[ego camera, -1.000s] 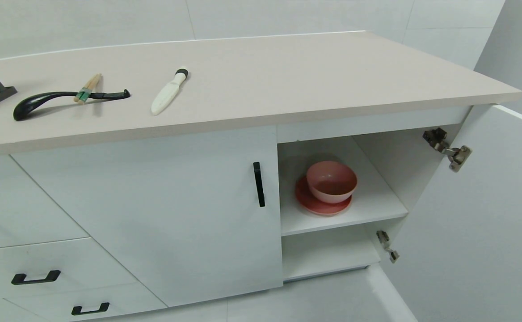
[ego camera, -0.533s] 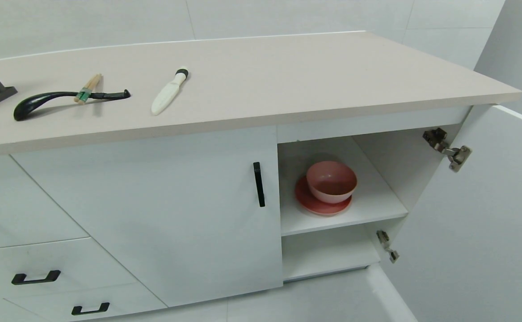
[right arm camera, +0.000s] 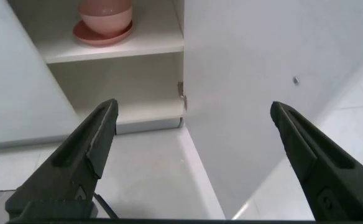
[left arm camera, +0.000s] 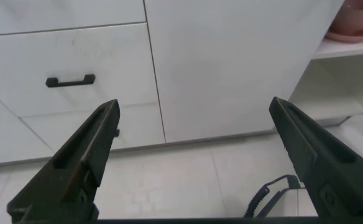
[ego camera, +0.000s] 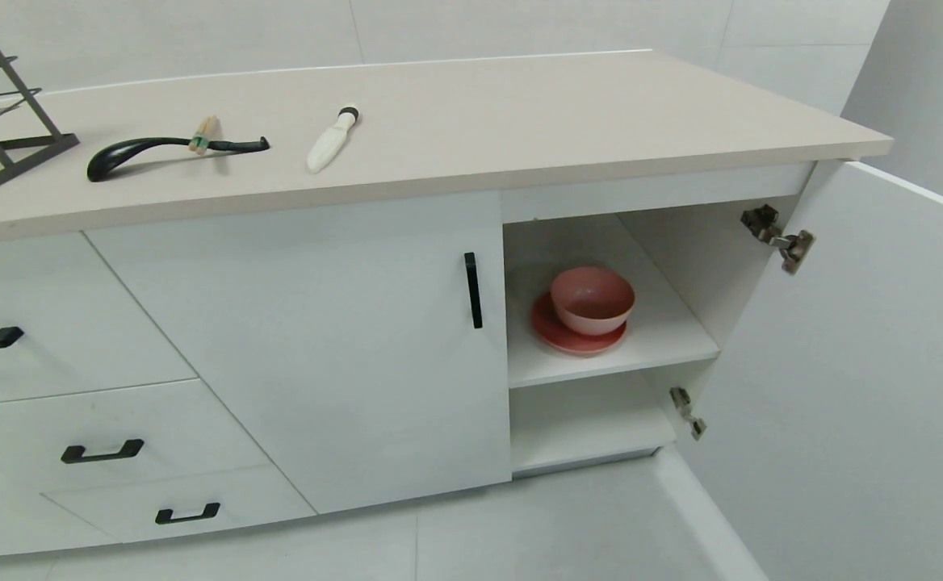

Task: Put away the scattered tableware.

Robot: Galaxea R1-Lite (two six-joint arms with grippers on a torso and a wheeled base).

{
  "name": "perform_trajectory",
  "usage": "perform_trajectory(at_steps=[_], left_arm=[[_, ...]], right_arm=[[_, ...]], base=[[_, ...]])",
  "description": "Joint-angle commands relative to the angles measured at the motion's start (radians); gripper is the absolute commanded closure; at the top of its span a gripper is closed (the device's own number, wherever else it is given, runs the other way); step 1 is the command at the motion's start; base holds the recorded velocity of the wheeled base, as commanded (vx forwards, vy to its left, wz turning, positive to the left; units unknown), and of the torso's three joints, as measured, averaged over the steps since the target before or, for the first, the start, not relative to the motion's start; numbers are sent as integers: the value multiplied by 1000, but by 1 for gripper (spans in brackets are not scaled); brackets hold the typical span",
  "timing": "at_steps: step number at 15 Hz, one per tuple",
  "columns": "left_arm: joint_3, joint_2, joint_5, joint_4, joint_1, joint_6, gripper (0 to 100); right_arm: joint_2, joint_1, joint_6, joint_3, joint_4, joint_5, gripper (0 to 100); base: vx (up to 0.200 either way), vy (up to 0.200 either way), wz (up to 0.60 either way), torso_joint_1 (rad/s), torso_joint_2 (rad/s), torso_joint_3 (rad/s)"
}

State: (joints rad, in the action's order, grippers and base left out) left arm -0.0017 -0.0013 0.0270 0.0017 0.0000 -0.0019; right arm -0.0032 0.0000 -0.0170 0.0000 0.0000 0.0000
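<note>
on the upper cabinet shelf (ego camera: 669,343), pink bowl (ego camera: 592,298) sits on red plate (ego camera: 556,337); left hand (left arm camera: 194,109) and right hand (right arm camera: 194,107) spread.

left gripper (left arm camera: 195,155) is spread wide, its two dark fingers (left arm camera: 85,162) standing far apart near opposite sides of the left wrist view; each finger is broad at the base and tapers to a narrow tip, flat inner faces turned toward one another; right gripper (right arm camera: 194,155) takes the same pose, its fingers (right arm camera: 82,162) parted just as widely, tips level with each other; both grippers hang in the air, tilted forward and down
</note>
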Motion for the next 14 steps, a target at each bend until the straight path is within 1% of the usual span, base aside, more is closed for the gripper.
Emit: perform_trajectory(at_steps=[1, 7, 8, 10, 14], left_arm=[[0, 1, 1, 0, 0, 0, 0], [2, 1, 1, 0, 0, 3, 0], [0, 1, 2, 0, 0, 7, 0], [2, 1, 4, 0, 0, 17, 0], [2, 1, 4, 0, 0, 20, 0]], right_arm=[[3, 0, 0, 0, 0, 0, 0], [3, 0, 0, 0, 0, 0, 0], [3, 0, 0, 0, 0, 0, 0], [3, 0, 0, 0, 0, 0, 0], [3, 0, 0, 0, 0, 0, 0]], base=[[-200, 0, 0, -2, -2, -2], [-200, 0, 0, 2, 2, 2], [-200, -200, 0, 12, 7, -7], [0, -200, 0, 2, 2, 7], [0, -200, 0, -1, -1, 4]])
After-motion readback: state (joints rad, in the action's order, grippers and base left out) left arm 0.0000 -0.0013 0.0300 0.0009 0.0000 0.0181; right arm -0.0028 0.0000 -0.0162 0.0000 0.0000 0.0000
